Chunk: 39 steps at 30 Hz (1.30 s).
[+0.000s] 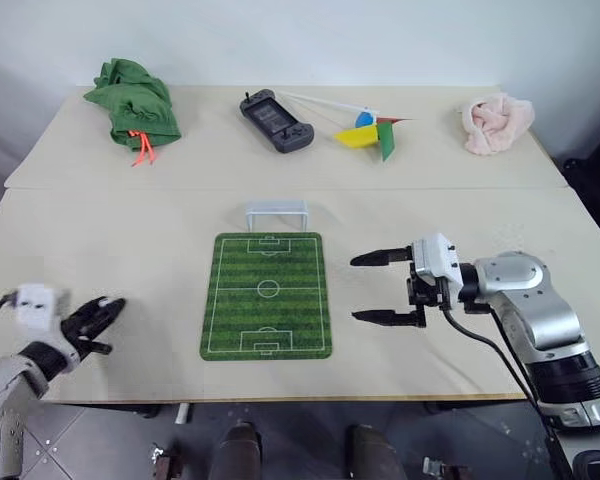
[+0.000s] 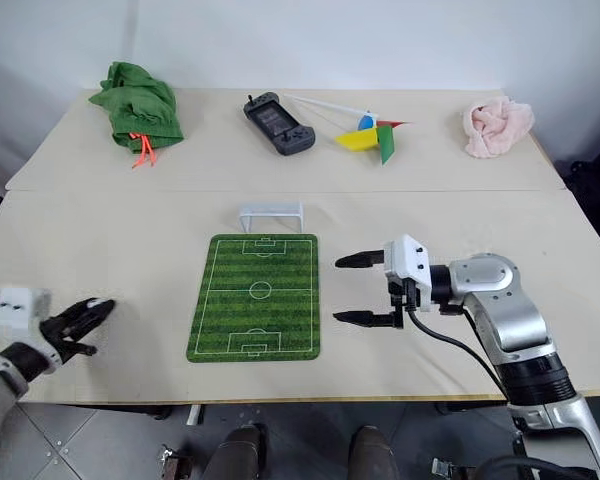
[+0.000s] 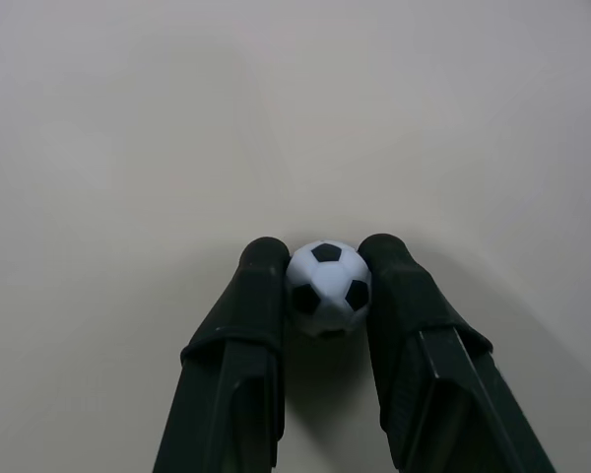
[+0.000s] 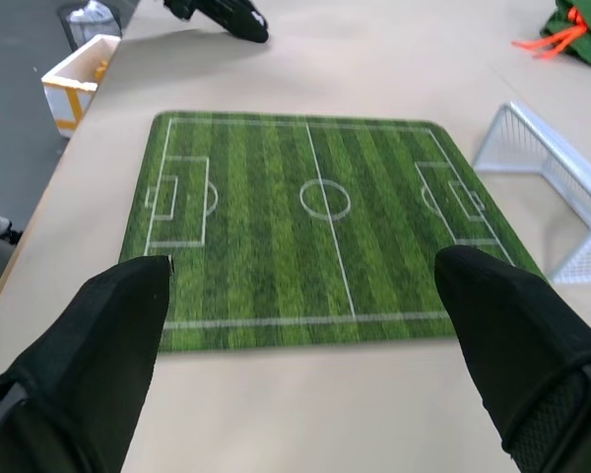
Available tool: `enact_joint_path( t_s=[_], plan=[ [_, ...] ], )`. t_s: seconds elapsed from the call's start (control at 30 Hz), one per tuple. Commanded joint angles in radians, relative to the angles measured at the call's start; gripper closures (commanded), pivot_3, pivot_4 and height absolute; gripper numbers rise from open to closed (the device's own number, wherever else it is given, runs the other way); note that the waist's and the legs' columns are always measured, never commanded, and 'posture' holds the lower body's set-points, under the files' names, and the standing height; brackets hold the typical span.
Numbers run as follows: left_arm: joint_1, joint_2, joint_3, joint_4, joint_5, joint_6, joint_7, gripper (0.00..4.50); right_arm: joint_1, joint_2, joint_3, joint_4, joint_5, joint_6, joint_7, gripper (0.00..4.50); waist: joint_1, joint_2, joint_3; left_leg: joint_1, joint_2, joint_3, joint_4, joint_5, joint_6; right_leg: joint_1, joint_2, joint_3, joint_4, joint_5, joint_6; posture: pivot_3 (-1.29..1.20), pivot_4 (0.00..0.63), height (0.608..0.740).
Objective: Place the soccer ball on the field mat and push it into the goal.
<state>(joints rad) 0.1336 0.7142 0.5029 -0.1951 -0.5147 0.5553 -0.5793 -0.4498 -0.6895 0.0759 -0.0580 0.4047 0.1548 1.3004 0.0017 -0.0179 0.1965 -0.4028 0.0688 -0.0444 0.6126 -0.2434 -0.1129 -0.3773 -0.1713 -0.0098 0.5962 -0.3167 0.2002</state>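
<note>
The soccer ball (image 3: 328,289) sits pinched between the tips of the left gripper (image 1: 98,317)'s two black fingers (image 3: 238,345), which are drawn in most of the way and hold it from either side over bare table (image 1: 110,240). That gripper hangs at the table's near left corner, well apart from the field mat (image 1: 267,295), which lies flat at the table's middle.

The relation that matters next: the mat lies to the right of the ball-bearing fingers, across an open stretch of tabletop, so the left arm is judged to need a sideways carry before it can set the ball down. The mat's long axis runs away from the robot, and the goal (image 1: 276,212) stands just past its far short edge, mouth facing the mat; a push along that axis would send the ball in.

The right gripper (image 1: 381,288) hovers just beside the mat's right edge, fingers spread wide and holding nothing, pointing across the mat. It is the nearer of the two to the mat and the goal.

No brand, label or readable writing shows on the ball, mat or goal; the mat carries only white pitch lines.
</note>
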Motion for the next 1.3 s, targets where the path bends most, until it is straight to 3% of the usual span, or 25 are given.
enact_joint_path(
  t_s=[0.03,0.2,0.43,0.73,1.0,1.3],
  plan=[
    [-0.040,0.079,-0.056,-0.066,-0.035,0.038,-0.113,3.61,0.036,-0.036,-0.044,-0.067,0.020,-0.005,0.002,0.00,-0.001,0.000,0.000,0.000,0.000,0.000,0.000,0.000,0.000,0.000,0.000,0.000,0.000,0.000,0.000,0.00,0.150,0.740],
    [-0.179,0.175,-0.198,-0.061,-0.038,0.062,-0.259,3.61,0.105,-0.068,-0.083,-0.130,0.036,0.013,-0.026,0.00,-0.004,0.000,0.000,0.000,0.000,0.000,-0.001,0.000,0.000,0.000,0.000,0.000,0.000,0.000,0.000,0.00,0.150,0.740],
    [-0.390,0.220,-0.424,0.002,0.015,0.018,-0.468,3.61,0.193,-0.094,-0.119,-0.228,0.052,0.041,-0.057,0.00,0.001,0.001,0.000,0.000,0.000,0.001,-0.001,0.000,0.000,0.000,0.000,0.000,-0.001,0.000,0.000,0.00,0.150,0.740],
    [-0.617,0.149,-0.650,0.163,0.128,-0.091,-0.661,3.61,0.239,-0.106,-0.123,-0.310,0.048,0.068,-0.103,0.00,0.003,0.001,0.000,0.000,0.000,0.001,0.000,0.000,0.000,0.000,0.000,0.000,0.000,0.000,0.000,0.00,0.150,0.740],
    [-0.675,0.145,-0.728,0.218,0.182,-0.175,-0.815,3.61,0.238,-0.122,-0.089,-0.301,0.021,0.040,-0.071,0.00,0.001,0.001,0.000,-0.001,0.000,0.001,0.000,0.000,0.001,0.000,0.000,0.000,0.003,0.000,0.001,0.00,0.150,0.740],
    [-0.736,0.028,-0.793,0.281,0.252,-0.242,-0.835,3.61,0.213,-0.110,-0.071,-0.309,0.019,0.059,-0.086,0.00,0.008,0.001,0.000,-0.001,0.000,0.001,0.000,0.000,0.001,0.000,0.000,0.000,0.004,0.000,0.001,0.00,0.150,0.740]
  ],
)
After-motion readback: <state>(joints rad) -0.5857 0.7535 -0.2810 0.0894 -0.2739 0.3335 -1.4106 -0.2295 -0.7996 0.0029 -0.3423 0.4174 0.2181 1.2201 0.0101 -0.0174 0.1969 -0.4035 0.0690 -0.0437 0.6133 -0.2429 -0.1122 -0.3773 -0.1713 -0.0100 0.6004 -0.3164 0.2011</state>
